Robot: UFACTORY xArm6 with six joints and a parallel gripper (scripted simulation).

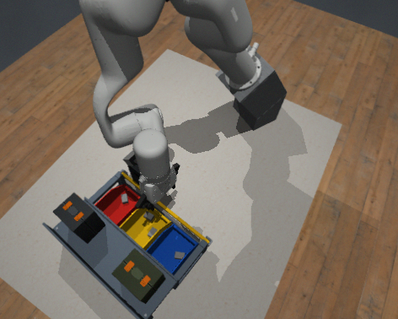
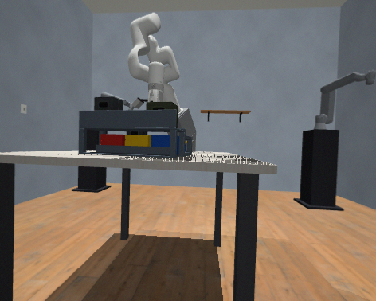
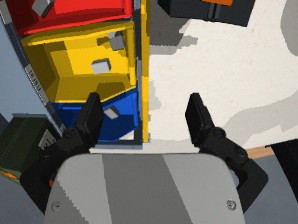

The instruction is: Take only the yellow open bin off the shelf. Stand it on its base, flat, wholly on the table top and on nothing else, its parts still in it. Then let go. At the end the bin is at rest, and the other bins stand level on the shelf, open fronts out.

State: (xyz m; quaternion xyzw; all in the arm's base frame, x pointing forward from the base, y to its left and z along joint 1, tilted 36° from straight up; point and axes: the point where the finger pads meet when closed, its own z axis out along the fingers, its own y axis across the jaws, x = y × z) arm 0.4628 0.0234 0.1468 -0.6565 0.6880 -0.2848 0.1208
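Note:
The yellow bin (image 1: 135,229) (image 2: 139,140) (image 3: 75,55) sits in the shelf (image 1: 77,244) (image 2: 127,119) between the red bin (image 1: 114,208) (image 2: 111,139) (image 3: 82,17) and the blue bin (image 1: 168,246) (image 2: 162,141) (image 3: 124,126). Two grey parts lie in it. A yellow strip (image 1: 182,221) (image 3: 145,75) runs along the shelf's front. My gripper (image 1: 160,191) (image 3: 144,103) is open and empty, above the shelf's front edge. In the wrist view one finger overlaps the blue bin and the other overlaps the table top. The exterior view hides the fingers.
A black case (image 1: 88,228) and an olive case (image 1: 140,274) (image 2: 166,106) (image 3: 30,140) stand on the shelf's upper deck. Another dark case (image 1: 131,165) (image 3: 200,11) stands in front of the shelf near the red bin's end. The pale table top (image 1: 210,181) (image 3: 175,75) extends before the shelf.

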